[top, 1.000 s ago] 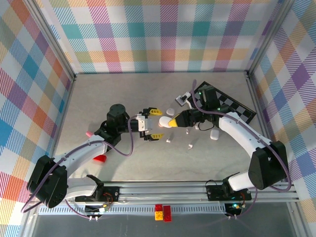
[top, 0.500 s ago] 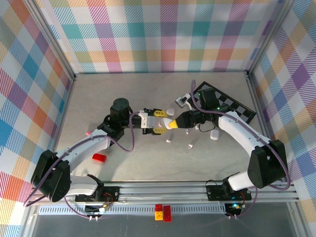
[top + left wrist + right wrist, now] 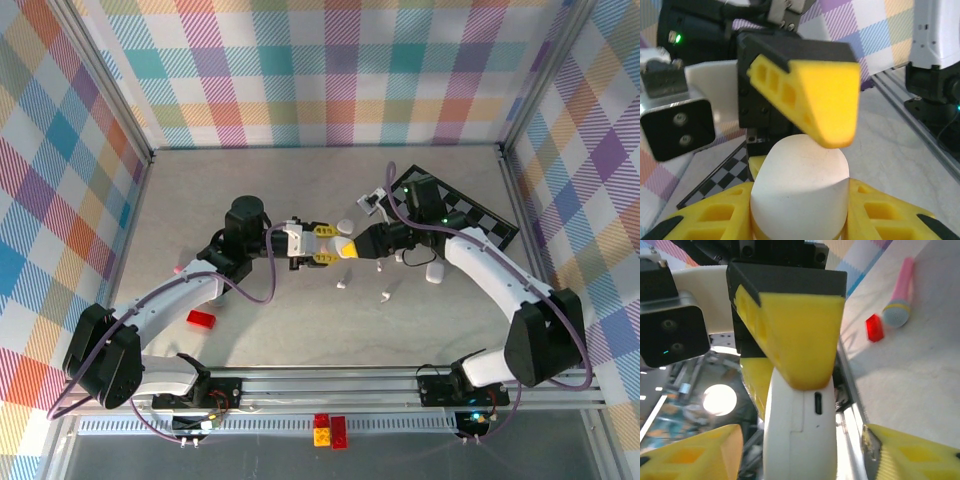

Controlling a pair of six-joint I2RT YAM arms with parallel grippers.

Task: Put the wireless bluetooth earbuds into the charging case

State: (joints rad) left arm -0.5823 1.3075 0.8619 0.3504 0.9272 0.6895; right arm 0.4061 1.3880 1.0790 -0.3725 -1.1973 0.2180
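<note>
1. Left tool point(image 3: 326, 243) is clamped on the white charging case point(image 3: 799, 185); in the left wrist view its two yellow fingers point(image 3: 710, 220) press against the case's sides, and the case's rounded end stands up between them.
2. Right tool point(image 3: 349, 247) meets the case from the opposite side with its jaws apart; in the right wrist view its yellow fingers point(image 3: 695, 452) sit either side of the case with a clear gap on each side; the narrow face of the case, with a small dark port, is turned to that camera.
3. The case is held up off the worktop point(image 3: 250, 180), between the two tools.
4. A few tiny white earbuds point(image 3: 341, 285) lie loose on the worktop, toward the arm bases from the case; one is near it; the other earbuds are further to the right arm's side; none touches the case.
5. A second white case point(image 3: 434, 271) lies on the right arm's side of the held case; a checkered mat point(image 3: 475, 215) lies further off on that side.
6. A red brick point(image 3: 202, 319) lies well apart from the case on the left arm's side, with a pink stick point(image 3: 900, 295) near it.
</note>
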